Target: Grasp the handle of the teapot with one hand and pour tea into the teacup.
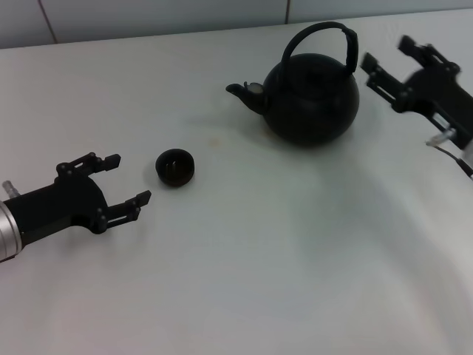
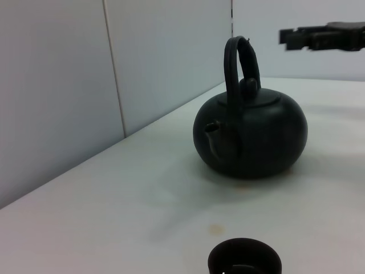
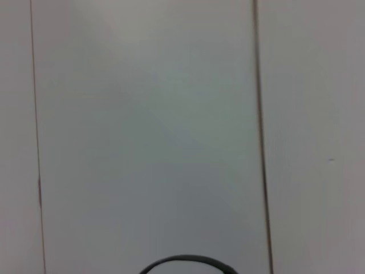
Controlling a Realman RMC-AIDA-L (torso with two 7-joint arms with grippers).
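The black teapot point(image 1: 310, 100) stands at the back of the white table, spout pointing toward the robot's left. Its arched handle point(image 1: 321, 33) stands upright over the lid; it also shows in the left wrist view point(image 2: 236, 63), and its top edge in the right wrist view point(image 3: 188, 264). The small dark teacup point(image 1: 175, 166) sits left of the pot, and shows in the left wrist view point(image 2: 244, 261). My right gripper point(image 1: 384, 63) is open, just right of the handle, not touching it. My left gripper point(image 1: 126, 180) is open and empty, left of the teacup.
The white table point(image 1: 281, 259) runs to a tiled wall point(image 1: 148, 15) close behind the teapot. The right gripper also appears far off in the left wrist view point(image 2: 319, 37).
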